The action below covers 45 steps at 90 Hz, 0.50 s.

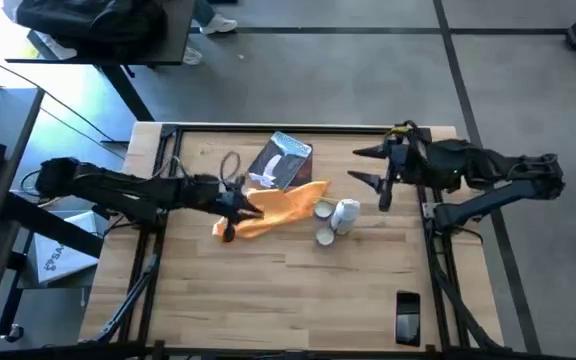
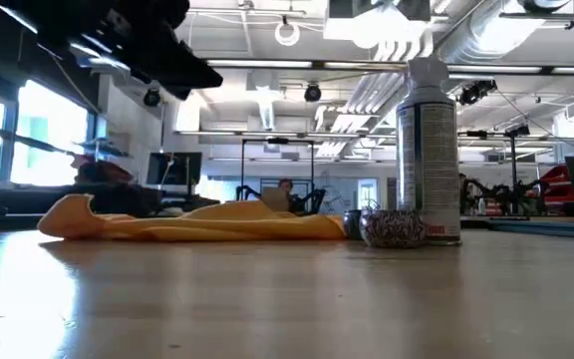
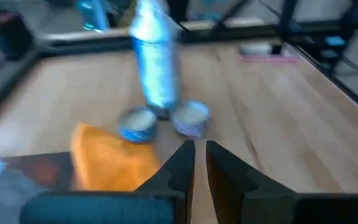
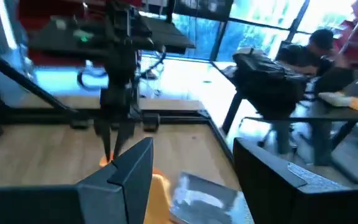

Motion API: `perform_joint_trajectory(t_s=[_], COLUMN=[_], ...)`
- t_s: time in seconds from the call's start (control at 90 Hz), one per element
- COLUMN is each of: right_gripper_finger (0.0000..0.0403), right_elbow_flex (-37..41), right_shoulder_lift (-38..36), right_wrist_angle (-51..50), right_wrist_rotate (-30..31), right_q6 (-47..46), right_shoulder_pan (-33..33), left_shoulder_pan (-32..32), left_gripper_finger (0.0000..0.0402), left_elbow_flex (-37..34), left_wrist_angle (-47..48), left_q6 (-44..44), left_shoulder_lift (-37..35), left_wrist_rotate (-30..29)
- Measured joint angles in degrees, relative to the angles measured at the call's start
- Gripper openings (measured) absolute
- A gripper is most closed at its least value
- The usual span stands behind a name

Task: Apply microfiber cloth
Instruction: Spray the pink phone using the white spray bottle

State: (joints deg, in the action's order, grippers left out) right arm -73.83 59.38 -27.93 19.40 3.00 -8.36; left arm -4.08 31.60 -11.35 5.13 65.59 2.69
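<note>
The orange-yellow microfiber cloth (image 1: 283,205) lies spread flat on the wooden table (image 1: 268,290), its far edge against a grey-blue and white packet (image 1: 281,160). My left gripper (image 1: 233,222) hovers over the cloth's left end, raised off the table in the low view (image 2: 167,55), fingers shut (image 3: 200,149) with nothing between them; the cloth (image 3: 107,162) lies beside them. My right gripper (image 1: 353,166) stands open at the far right, above the table, pointing toward the packet (image 4: 204,196), with nothing between its fingers (image 4: 191,168).
An upright spray can (image 2: 429,150) and two small round tins (image 2: 392,227) stand just right of the cloth's right end (image 1: 338,215). A dark phone (image 1: 406,315) lies near the front right corner. Bare wood fills the near half of the table.
</note>
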Motion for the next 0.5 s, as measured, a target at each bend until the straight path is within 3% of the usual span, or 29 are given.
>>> perform_joint_trajectory(t_s=[0.144, 0.233, 0.378, 0.5], right_gripper_finger=[0.0188, 0.0188, 0.0188, 0.0188], right_elbow_flex=[0.1, 0.1, 0.1, 0.1], right_shoulder_lift=[0.3, 0.3, 0.1, 0.3], right_wrist_angle=[-0.4, -0.6, -0.6, -0.6], right_wrist_rotate=[-14.3, -20.3, -21.4, -21.4], right_q6=[-4.6, -6.5, -8.1, -8.1], right_shoulder_pan=[-0.1, -0.1, -0.1, -0.1], left_shoulder_pan=[-6.5, -9.9, -15.3, -20.5], left_gripper_finger=[0.0023, 0.0023, 0.0023, 0.0023], left_elbow_flex=[2.6, 4.0, 5.6, 5.9], left_wrist_angle=[-0.1, -0.1, -0.3, -2.2], left_q6=[-0.5, -2.6, -7.0, -10.8], left_shoulder_lift=[4.5, 6.0, 6.4, 6.4], left_wrist_rotate=[-9.0, -11.4, -13.2, -18.4])
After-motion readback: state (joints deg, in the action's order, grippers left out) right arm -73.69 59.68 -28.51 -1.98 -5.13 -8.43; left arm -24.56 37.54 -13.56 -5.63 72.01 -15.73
